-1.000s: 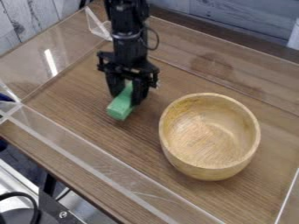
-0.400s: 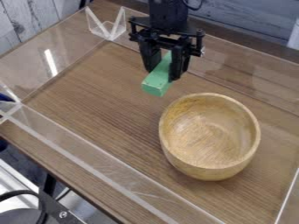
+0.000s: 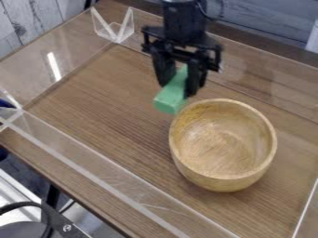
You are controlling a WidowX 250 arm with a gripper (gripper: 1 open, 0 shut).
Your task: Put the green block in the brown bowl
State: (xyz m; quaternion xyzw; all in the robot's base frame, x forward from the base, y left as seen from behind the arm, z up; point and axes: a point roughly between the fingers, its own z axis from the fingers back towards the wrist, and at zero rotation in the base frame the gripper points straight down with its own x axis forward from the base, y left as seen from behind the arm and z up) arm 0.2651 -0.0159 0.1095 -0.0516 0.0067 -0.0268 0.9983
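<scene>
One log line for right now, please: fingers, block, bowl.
fingers: closed on green block | block: raised, by bowl's upper-left rim | brown bowl: on table, nothing visible inside

The wide mouth of the bowl [image 3: 224,145], right of center, offers room from above; its thick rim stands in the way from the sides. Bare table [image 3: 93,130] gives passage through the left-center, while a cable [image 3: 40,206] loops at lower left.
</scene>
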